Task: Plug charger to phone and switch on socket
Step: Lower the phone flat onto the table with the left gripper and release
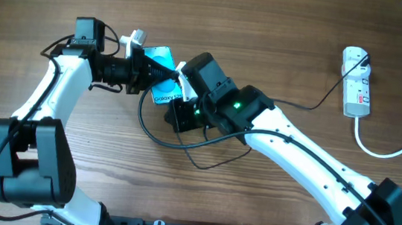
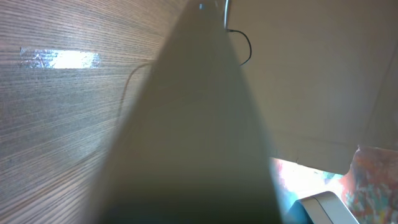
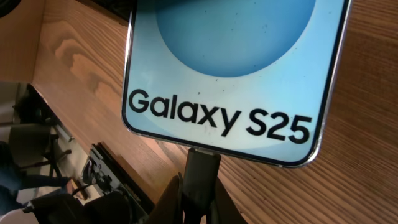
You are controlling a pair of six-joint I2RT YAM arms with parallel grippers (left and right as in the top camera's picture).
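Observation:
The phone (image 1: 163, 84), teal screen up, lies tilted between both arms; in the right wrist view its screen (image 3: 230, 62) reads "Galaxy S25". My left gripper (image 1: 148, 63) is shut across the phone's middle. A blurred dark shape (image 2: 186, 137) fills the left wrist view and hides those fingers. My right gripper (image 1: 180, 104) is shut on the charger's dark connector (image 3: 202, 171), whose tip meets the phone's lower edge. The black charger cable (image 1: 182, 146) loops under the right arm. The white socket (image 1: 357, 82) lies far right, away from both grippers.
A thicker white cable (image 1: 391, 151) curves from the socket toward the right table edge. The thin black cable (image 1: 321, 104) runs from the socket toward the right arm. Bare wood table (image 1: 63, 1) surrounds everything.

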